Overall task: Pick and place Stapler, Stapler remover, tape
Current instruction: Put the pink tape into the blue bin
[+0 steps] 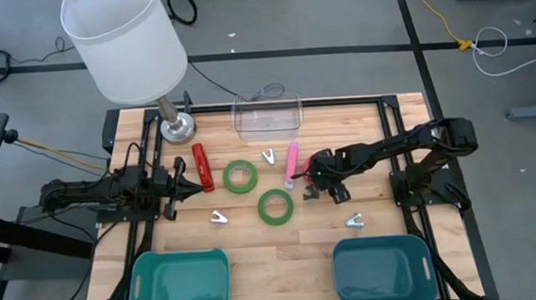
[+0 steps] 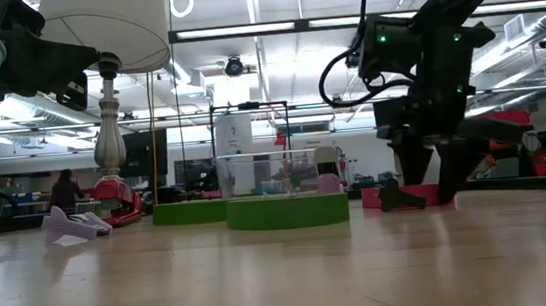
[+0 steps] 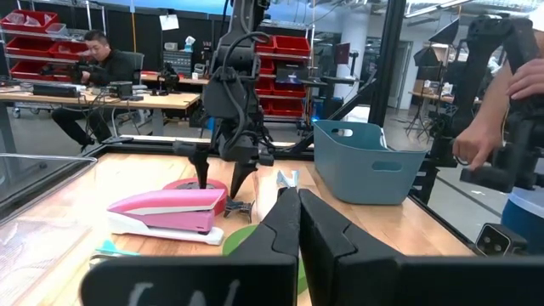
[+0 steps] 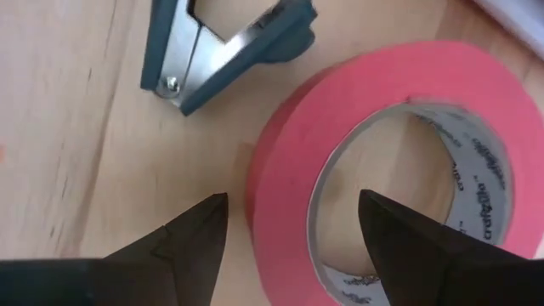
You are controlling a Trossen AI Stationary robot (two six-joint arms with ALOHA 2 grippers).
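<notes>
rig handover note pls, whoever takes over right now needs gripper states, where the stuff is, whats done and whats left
Right gripper: open, lowered over the red-pink tape, one finger outside the ring and one in its hole, not closed.
Left gripper: shut, waiting at the table's left by the red stapler.
On the table: two green tapes, pink stapler, four staple removers, one beside the red-pink tape.
Both teal bins show nothing inside.
Done: nothing placed. Left: everything.

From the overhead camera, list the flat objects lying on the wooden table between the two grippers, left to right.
Red stapler → upper green tape ring → lower green tape ring → pink stapler.
</notes>
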